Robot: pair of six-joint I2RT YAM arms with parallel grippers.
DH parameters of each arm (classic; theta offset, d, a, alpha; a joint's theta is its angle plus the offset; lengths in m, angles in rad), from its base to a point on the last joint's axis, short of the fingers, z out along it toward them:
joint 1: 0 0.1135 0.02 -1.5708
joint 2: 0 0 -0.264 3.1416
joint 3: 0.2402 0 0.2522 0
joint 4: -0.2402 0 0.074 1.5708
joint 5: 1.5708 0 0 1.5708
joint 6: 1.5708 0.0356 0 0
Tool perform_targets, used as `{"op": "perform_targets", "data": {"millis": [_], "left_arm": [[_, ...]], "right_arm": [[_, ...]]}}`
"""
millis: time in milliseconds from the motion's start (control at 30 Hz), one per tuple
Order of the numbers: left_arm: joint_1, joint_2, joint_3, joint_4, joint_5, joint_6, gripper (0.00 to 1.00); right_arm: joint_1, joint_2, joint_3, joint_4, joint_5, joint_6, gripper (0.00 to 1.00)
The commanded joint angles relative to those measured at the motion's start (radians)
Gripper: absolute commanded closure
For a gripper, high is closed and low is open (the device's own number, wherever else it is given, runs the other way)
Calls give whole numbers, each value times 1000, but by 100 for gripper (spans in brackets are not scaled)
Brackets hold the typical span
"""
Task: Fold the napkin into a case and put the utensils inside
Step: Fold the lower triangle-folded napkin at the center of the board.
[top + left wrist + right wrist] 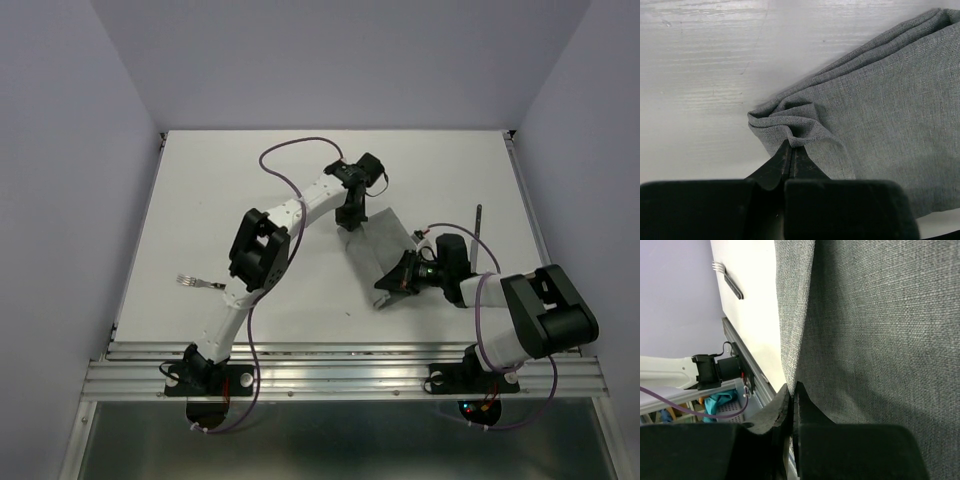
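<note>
The grey napkin (383,245) lies right of centre, folded into a slanted band. My left gripper (347,224) is at its far end, and in the left wrist view the left gripper (791,146) is shut on a bunched corner of the napkin (880,100). My right gripper (393,286) is at the near end, and in the right wrist view the right gripper (795,388) is shut on the edge of the napkin (880,340), lifting it. One utensil, a fork (200,283), lies on the table at the left, and the fork (728,278) shows past the cloth. Another thin utensil (479,224) lies right of the napkin.
A white table (250,170) sits between lilac walls. Along its near edge runs an aluminium rail (340,366) carrying both arm bases. Purple cables (285,180) loop above the left arm. The left arm's base (710,371) and the rail (751,371) show in the right wrist view.
</note>
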Motion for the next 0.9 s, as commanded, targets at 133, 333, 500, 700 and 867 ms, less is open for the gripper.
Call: {"op": "perform_targets", "data": {"millis": [133, 333, 500, 700, 867], "left_arm": [[-1, 24, 60, 15, 1, -18, 100], [-1, 41, 37, 44, -2, -23, 100], [1, 54, 14, 68, -8, -31, 100], [1, 57, -26, 123, -8, -31, 100], [1, 79, -36, 125, -7, -32, 100]], "right_arm": [[-20, 34, 23, -22, 21, -60, 99], [-30, 32, 50, -106, 61, -107, 99], [-30, 18, 64, -184, 126, -153, 99], [-30, -11, 112, -371, 254, -232, 99], [-30, -110, 153, -541, 357, -278, 66]]}}
